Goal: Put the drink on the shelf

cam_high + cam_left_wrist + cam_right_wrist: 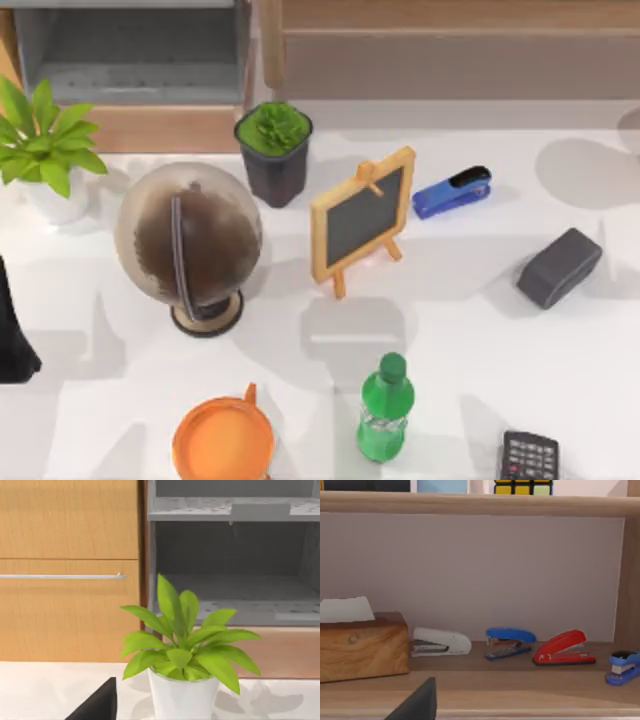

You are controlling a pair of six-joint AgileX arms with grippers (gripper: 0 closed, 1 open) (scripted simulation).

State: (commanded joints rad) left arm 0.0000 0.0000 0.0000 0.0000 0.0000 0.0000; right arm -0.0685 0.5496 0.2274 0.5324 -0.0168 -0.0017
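The drink stands ungrasped, far from the shelf; approach is needed; gripper states cannot be told.

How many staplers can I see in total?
5. A blue stapler lies on the table right of the chalkboard. On the shelf: white stapler, blue one, red one, small blue one. More may be hidden.

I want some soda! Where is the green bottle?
In the top view the drink stands upright near the table's front edge, right of the orange mug and in front of the little chalkboard easel.
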